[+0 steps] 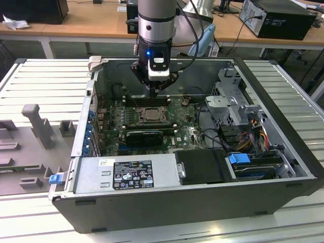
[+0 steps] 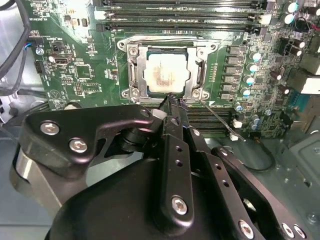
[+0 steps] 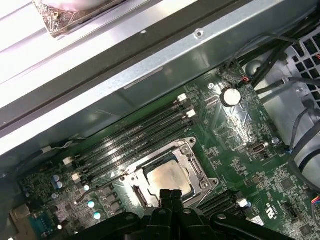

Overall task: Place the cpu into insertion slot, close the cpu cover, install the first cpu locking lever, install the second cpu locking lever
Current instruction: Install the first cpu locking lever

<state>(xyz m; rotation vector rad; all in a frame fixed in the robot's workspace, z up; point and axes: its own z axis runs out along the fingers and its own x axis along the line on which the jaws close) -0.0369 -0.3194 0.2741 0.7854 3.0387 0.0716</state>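
The cpu (image 2: 166, 74) lies silver-topped in the insertion slot (image 2: 131, 75) on the green motherboard, also seen in the first wrist view as the cpu (image 3: 169, 176). The cpu cover (image 2: 196, 56) lies flat over it, framing the chip. One thin locking lever (image 2: 218, 120) sticks out free beside the socket. My gripper (image 2: 172, 104) is shut with nothing between its fingers, tips just above the socket's edge, next to the lever's root. In the exterior view the gripper (image 1: 154, 93) hangs over the far edge of the socket (image 1: 149, 114).
Long black memory slots (image 3: 135, 135) run beside the socket. A black expansion card (image 1: 144, 135) lies on its near side in the exterior view. Cables and a drive cage (image 1: 235, 109) fill the case's right in the exterior view. The case wall (image 3: 150, 65) stands close behind.
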